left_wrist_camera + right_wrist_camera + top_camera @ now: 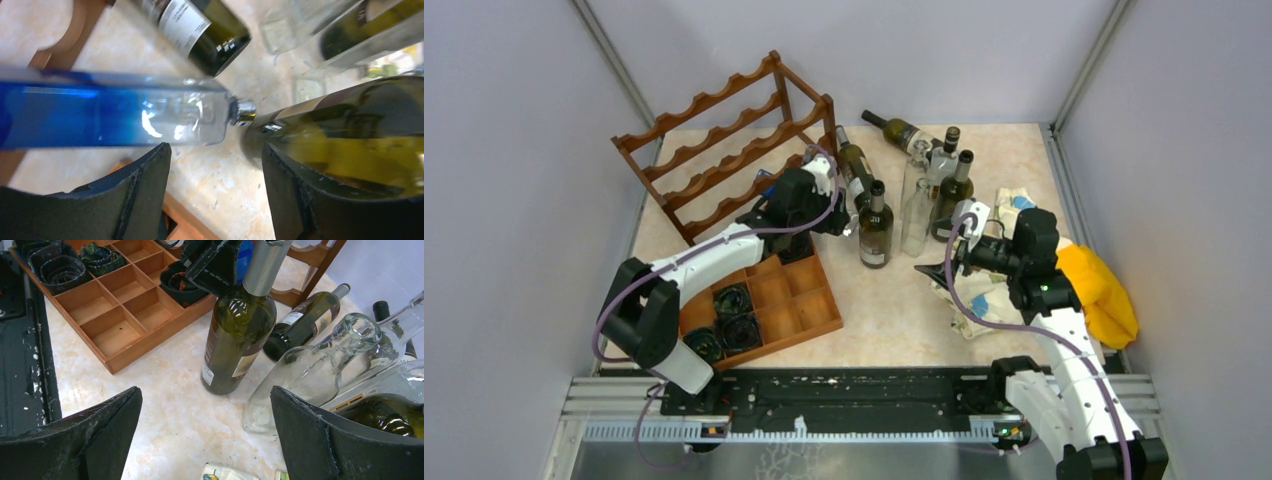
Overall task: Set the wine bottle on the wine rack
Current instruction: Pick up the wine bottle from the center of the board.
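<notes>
Well, from the top we saw the wine rack [724, 140] at the far left of the tabletop [894, 310], with other bottles [876, 230] beside it. From the left wrist, the left claw [216, 150] was spread, holding nothing; the blue wine bottle [115, 112] lay just past it, on the rack, we thought. So one seemed done, and more were left. From the right wrist, the right claw [205, 395] was spread too. The tray [125, 352] held dark cups [60, 270] in a few boxes.

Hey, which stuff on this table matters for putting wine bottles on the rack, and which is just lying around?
For the job: wine rack, blue bottle, upright dark bottle, other bottles beyond it.
Lying about: wooden tray, black cups in it, yellow cloth.
</notes>
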`<state>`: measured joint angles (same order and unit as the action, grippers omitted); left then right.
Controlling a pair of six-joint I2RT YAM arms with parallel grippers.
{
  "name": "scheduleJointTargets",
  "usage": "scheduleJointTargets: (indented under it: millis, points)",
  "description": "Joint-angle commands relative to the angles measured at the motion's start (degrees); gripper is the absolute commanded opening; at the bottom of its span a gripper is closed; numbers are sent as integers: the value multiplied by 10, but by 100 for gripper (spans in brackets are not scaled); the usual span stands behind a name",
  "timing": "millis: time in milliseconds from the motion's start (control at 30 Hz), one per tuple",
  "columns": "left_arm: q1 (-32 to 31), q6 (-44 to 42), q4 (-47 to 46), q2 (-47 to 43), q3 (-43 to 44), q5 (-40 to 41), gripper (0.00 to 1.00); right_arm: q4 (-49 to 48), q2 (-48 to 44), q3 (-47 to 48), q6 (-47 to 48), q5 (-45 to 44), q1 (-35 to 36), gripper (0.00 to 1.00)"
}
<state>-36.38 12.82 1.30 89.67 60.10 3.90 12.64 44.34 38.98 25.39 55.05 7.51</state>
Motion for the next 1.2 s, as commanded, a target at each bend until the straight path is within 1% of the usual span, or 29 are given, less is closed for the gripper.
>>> scheduleJointTargets:
  millis: [0,67,167,267,433,500,633,800,933,1033,1067,1167]
  points:
    - [13,-70,28,18,57,-130,73,-47,0,13,-44,-7,6,98]
    - [13,-89,35,18,58,-142,73,-62,0,14,-59,-10,6,98]
    - [16,-102,53,6,46,-118,72,-100,13,22,-67,-9,6,98]
    - [24,-104,44,-31,16,-105,71,-120,71,66,-86,-23,20,98]
    - [34,-100,6,-97,-22,-89,72,-117,147,148,-69,-91,93,97]
    - [34,-96,-5,-120,-33,-83,72,-116,179,180,-78,-123,119,96]
    - [36,-81,-17,-164,-57,-75,72,-152,236,227,-131,-181,150,95]
    - [36,-67,-31,-217,-91,-60,72,-141,291,272,-143,-220,173,93]
    - [36,-60,-36,-255,-108,-49,74,-136,320,281,-143,-222,183,87]
    - [35,-58,-40,-278,-118,-44,78,-137,324,276,-141,-223,192,81]
    - [36,-58,-43,-286,-120,-44,80,-137,323,272,-140,-224,193,79]
    - [36,-58,-57,-303,-129,-44,82,-136,319,265,-132,-224,196,71]
